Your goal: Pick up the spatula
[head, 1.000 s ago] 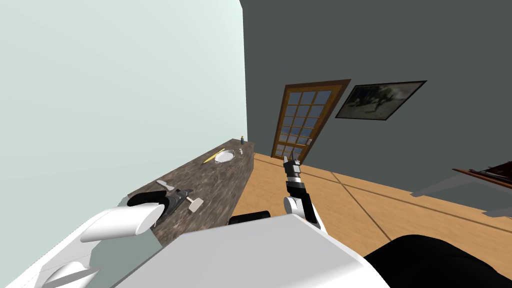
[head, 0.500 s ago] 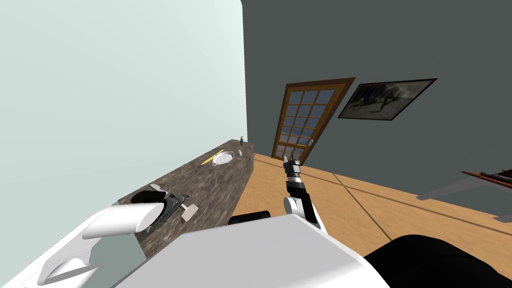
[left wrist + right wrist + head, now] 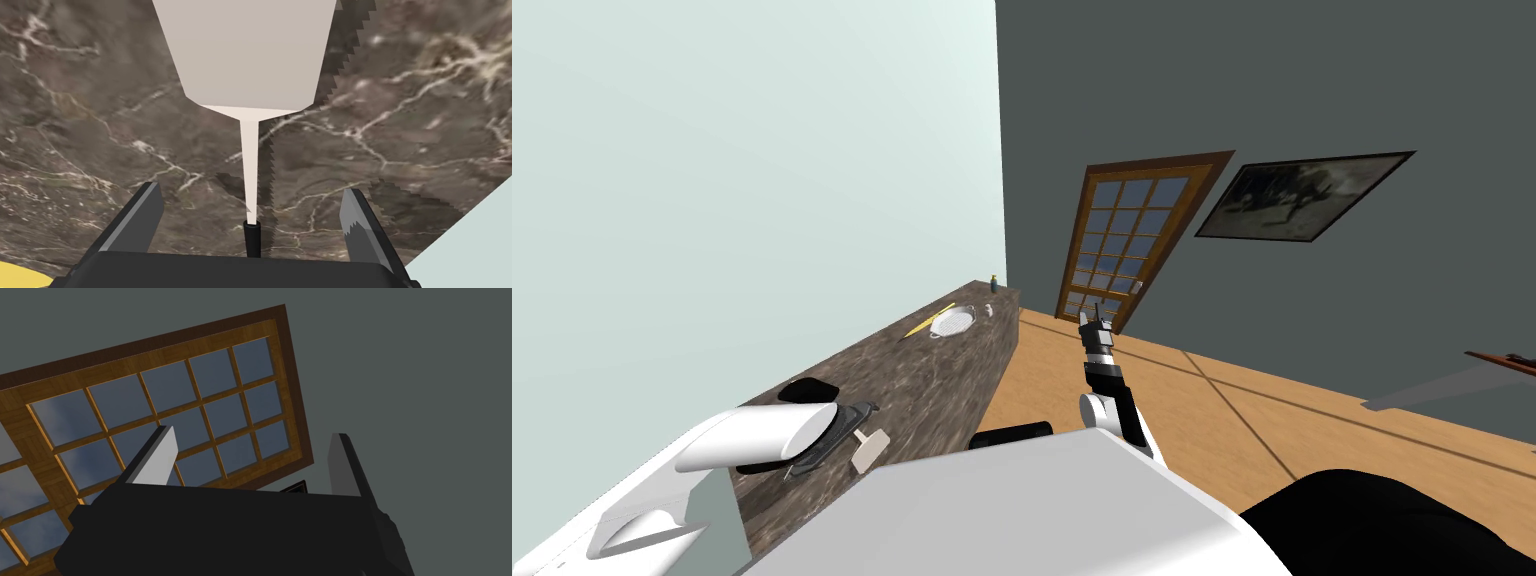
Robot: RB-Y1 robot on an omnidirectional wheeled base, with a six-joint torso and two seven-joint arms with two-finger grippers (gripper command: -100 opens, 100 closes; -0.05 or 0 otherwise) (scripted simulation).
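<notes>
1. Spatula [image 3: 250,50]: it lies on the dark marbled counter [image 3: 942,370], at the end nearest us and close to the edge on our side. It has a broad pale blade, a thin pale neck and a short dark handle.
2. Our left gripper [image 3: 251,187] hangs right over the handle end. Its fingers are spread wide, one on each side of the neck, and neither touches it. The handle runs in under the gripper's body and the blade points straight away from it.
3. The blade and neck cast a jagged shadow on the stone just beside them, and each finger has its own shadow there too.
4. A yellow patch [image 3: 20,272] shows beside the gripper's body; we cannot tell what it is.
5. At the counter's far end sits a round white pan [image 3: 953,321]. A yellow stick [image 3: 920,326] lies just beside it, a small white thing [image 3: 988,310] is on its other side, and a small bottle [image 3: 993,284] stands at the corner. All four are well apart from the spatula.
6. Our right gripper [image 3: 252,433] is held up in front of us over the wooden floor [image 3: 1132,400], off the counter's edge, with its fingers standing apart.
</notes>
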